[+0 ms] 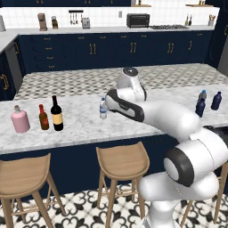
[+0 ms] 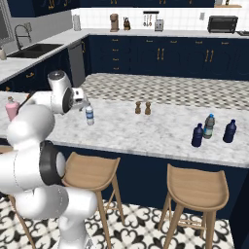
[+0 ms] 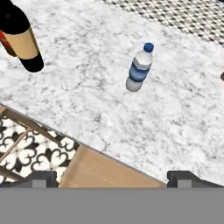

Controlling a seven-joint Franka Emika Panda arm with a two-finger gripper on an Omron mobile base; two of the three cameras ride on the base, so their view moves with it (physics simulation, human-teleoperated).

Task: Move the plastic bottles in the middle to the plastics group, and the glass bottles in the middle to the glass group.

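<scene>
Reading leftward to rightward from the clear water bottle (image 1: pixel 103 108): the wine bottle (image 1: pixel 56 113) stands left, already beside the pink jug (image 1: pixel 20 119) and brown bottle (image 1: pixel 43 117); three plastics (image 1: pixel 201 104) cluster far right. The gripper (image 3: pixel 112 177) hovers apart, empty, above the water bottle, which remains unsorted.

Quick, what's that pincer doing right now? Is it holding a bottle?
Pincer: open, holding nothing; its two tips sit wide apart, with the clear bottle standing free on the counter ahead.
</scene>
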